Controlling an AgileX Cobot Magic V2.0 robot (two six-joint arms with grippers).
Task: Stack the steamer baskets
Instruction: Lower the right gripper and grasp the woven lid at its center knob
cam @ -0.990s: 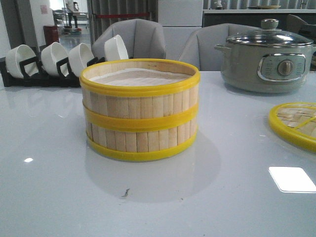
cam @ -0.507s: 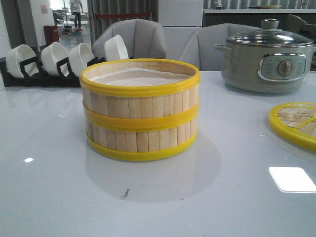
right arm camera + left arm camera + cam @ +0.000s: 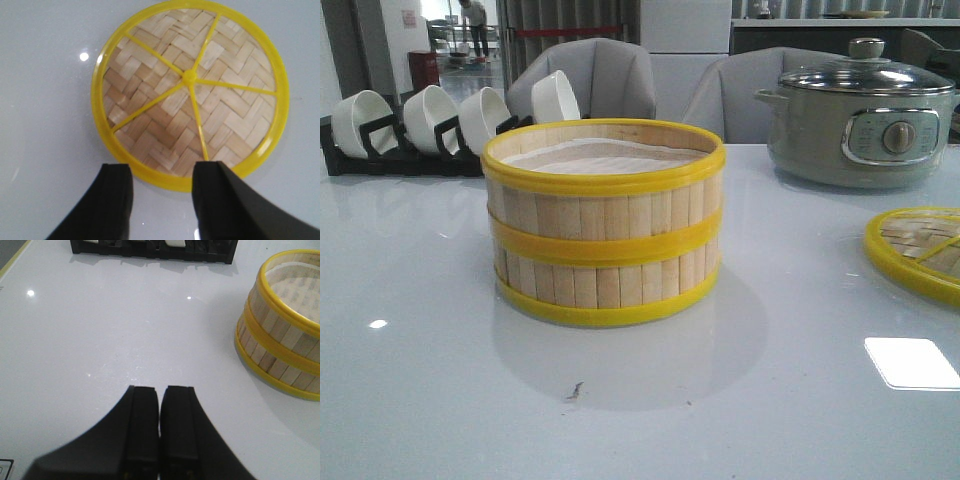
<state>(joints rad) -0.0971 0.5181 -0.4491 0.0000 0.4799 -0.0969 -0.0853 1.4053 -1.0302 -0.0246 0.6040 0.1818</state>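
Woven lid (image 3: 190, 92) fills only the right wrist view.

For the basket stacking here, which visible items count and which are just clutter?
Job items: upper steamer basket, sitting on the lower steamer basket; woven lid.

Clutter: electric pot, rack of white bowls.

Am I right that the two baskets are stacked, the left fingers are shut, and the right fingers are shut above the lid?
Not quite. The right wrist view shows the right gripper open above the lid. The rest holds: the baskets are stacked and the left gripper is shut.
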